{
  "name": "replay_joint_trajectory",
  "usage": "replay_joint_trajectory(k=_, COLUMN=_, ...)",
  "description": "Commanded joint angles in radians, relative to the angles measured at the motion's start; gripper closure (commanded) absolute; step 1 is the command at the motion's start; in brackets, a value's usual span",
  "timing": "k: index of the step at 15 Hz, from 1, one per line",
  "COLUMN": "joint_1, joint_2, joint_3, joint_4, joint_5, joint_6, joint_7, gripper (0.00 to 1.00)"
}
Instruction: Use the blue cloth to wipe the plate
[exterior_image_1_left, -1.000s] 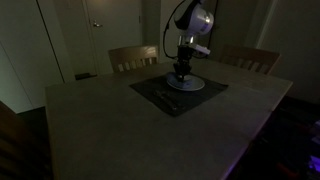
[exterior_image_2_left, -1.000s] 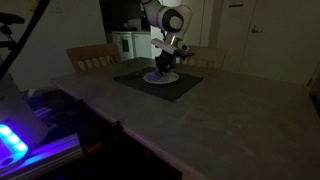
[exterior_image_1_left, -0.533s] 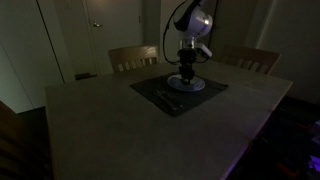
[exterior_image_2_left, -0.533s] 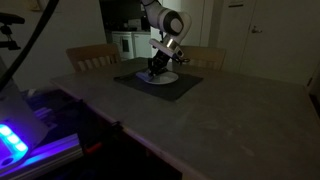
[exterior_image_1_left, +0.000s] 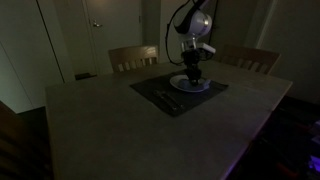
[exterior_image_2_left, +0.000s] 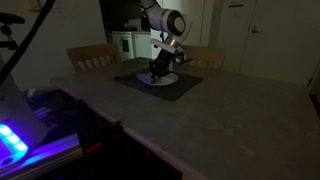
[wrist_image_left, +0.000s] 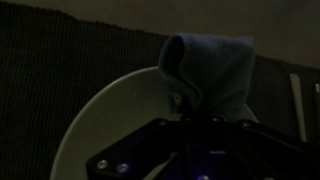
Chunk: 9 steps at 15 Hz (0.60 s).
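Item: bunched soft blue cloth (wrist_image_left: 210, 68) | Hold: fingers (exterior_image_1_left: 191, 76) pinched closed on it | Target: round pale plate (wrist_image_left: 105, 135) on table (exterior_image_1_left: 120, 130) | You: press lightly, sweep whole face.

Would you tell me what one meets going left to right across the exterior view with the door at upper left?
Wooden chair → utensil → plate, with the gripper holding the blue cloth on it → second wooden chair.
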Motion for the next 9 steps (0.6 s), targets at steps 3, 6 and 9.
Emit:
replay_joint_trajectory(k=3, joint_1=0.077, joint_2=0.028, joint_3=-0.079, joint_4=0.011, joint_5=-0.123, joint_6=0.109, joint_7=0.163, gripper=0.98)
replay_joint_trajectory(k=6, joint_1=0.105, joint_2=0.018, joint_3=-0.097, joint_4=0.000, joint_5=-0.163, joint_6=0.179, joint_7=0.251, gripper=0.98)
replay_joint_trajectory(k=9, joint_1=0.122, joint_2=0.015, joint_3=-0.105, joint_4=-0.005, joint_5=-0.178, joint_6=0.258, joint_7=0.320, gripper=0.98)
